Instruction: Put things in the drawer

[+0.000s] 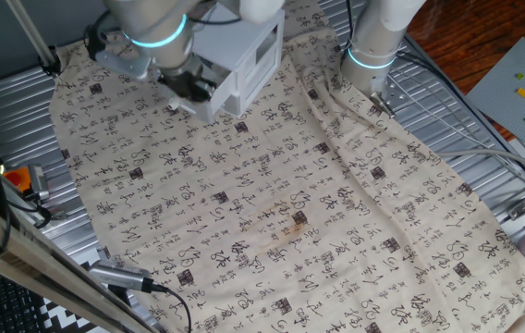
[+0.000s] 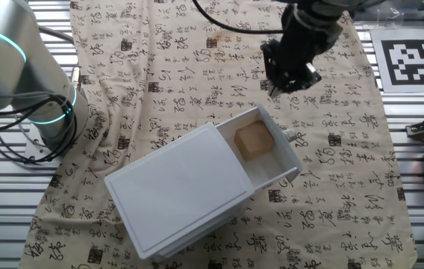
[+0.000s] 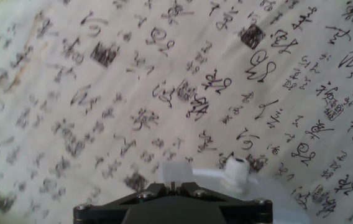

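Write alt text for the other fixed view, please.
A small tan wooden block lies in the open drawer of a white cabinet on a cloth printed with characters. The dark gripper hangs above the cloth beyond the drawer's knob.

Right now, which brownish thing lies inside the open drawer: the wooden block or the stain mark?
The wooden block. It sits in the open drawer of the white cabinet. The brownish stain mark is flat on the cloth, apart from the cabinet.

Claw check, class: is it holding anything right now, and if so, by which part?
Nothing is held. The claw hangs over the cloth, apart from the wooden block, which lies inside the open drawer.
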You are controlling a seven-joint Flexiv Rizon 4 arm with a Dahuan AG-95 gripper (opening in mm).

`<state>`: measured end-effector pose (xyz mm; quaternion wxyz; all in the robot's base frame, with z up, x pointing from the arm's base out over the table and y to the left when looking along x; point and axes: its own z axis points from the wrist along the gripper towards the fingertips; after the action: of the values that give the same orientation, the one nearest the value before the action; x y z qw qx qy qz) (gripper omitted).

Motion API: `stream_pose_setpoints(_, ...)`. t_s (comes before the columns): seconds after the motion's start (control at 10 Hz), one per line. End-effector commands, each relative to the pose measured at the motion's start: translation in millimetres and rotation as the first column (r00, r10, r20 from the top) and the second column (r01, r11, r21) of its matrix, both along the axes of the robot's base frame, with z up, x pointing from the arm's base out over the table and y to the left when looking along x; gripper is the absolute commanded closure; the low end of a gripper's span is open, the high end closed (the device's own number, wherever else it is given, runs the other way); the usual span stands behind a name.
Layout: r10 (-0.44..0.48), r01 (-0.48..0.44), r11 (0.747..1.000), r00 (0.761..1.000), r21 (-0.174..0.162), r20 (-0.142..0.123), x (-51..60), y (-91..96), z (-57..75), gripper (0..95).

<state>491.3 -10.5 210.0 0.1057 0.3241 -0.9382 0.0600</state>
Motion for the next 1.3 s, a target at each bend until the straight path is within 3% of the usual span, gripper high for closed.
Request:
stream_pose_setpoints(0.1,0.034,-0.034,0.999,0.999,0.016,0.043,10.1,-3.9,-11.5,95.0)
stream_pose_setpoints(0.4,0.060,-0.063,0.998,0.994,0.024,0.087,20.8,-10.3,-27.9,95.0)
stream_pose_setpoints(0.8,0.097,-0.098,0.995,0.993,0.017,0.069,18.1,-24.2,-34.1,95.0)
stream_pose_setpoints(1.1,0.110,-0.111,0.993,0.993,0.024,0.050,-0.2,-40.1,-38.0,95.0)
stream_pose_setpoints(1.3,0.113,-0.114,0.993,0.992,0.028,0.051,-4.6,-43.5,-38.6,95.0)
